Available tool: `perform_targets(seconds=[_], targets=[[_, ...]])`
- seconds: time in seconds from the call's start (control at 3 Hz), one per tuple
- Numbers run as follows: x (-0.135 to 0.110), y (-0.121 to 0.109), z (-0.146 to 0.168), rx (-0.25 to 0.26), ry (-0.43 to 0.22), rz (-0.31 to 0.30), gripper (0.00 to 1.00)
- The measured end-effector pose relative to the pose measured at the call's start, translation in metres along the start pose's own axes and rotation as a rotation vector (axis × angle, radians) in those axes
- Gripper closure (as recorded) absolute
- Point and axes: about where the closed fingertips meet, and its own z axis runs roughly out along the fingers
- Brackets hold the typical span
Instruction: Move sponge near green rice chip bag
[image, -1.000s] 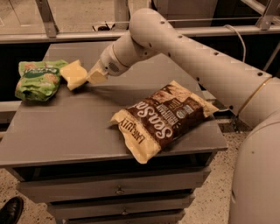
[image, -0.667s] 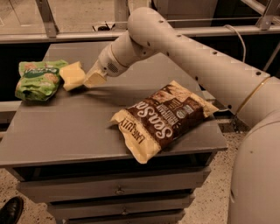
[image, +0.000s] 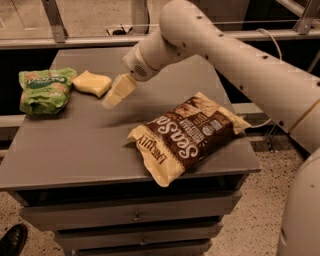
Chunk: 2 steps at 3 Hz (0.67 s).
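Note:
The pale yellow sponge lies on the grey table top at the back left. Its left end is right beside the bright green rice chip bag; I cannot tell whether they touch. My gripper hangs just to the right of the sponge, a little above the table, angled down and to the left. It is apart from the sponge and holds nothing. The white arm reaches in from the right.
A larger brown and cream snack bag lies at the front right of the table, reaching the front edge. Drawers sit under the top. A metal rail runs behind the table. A dark shoe is on the floor at lower left.
My gripper was at the sponge in the earlier frames; now it has drawn back to the right and the sponge stays lying beside the green bag.

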Motion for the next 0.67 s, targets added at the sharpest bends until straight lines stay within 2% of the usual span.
perform_targets(seconds=[0.33,0.67], targets=[[0.010,-0.009,-0.020,0.046,0.012,0.021,0.00],[0.024,-0.024,-0.060,0.130,-0.043,0.054,0.00]])
